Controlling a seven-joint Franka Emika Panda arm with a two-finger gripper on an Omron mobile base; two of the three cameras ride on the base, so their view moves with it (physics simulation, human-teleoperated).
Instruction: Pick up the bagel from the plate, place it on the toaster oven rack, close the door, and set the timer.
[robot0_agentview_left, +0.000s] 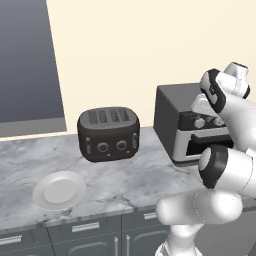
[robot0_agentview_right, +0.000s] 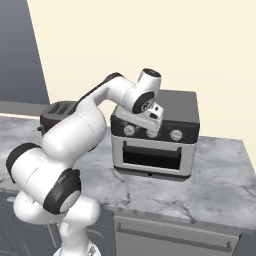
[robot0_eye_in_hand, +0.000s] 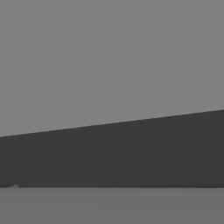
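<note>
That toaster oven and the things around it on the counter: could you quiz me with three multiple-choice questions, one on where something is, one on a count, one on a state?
1. Where does the white plate lie relative to the dark brown toaster?
A. On top of it
B. In front of it, near the counter edge
C. Inside the toaster oven

2. How many silver knobs show on the front of the toaster oven in the right base view?
A. One
B. Three
C. Five

3. What is the state of the plate?
A. It holds a bagel
B. It is bare
C. It is turned upside down

Answers: 1 B, the plate lies on the marble counter ahead of the toaster, to its left. 2 B, three knobs sit in a row above the window. 3 B, its white surface shows nothing on it.
</note>
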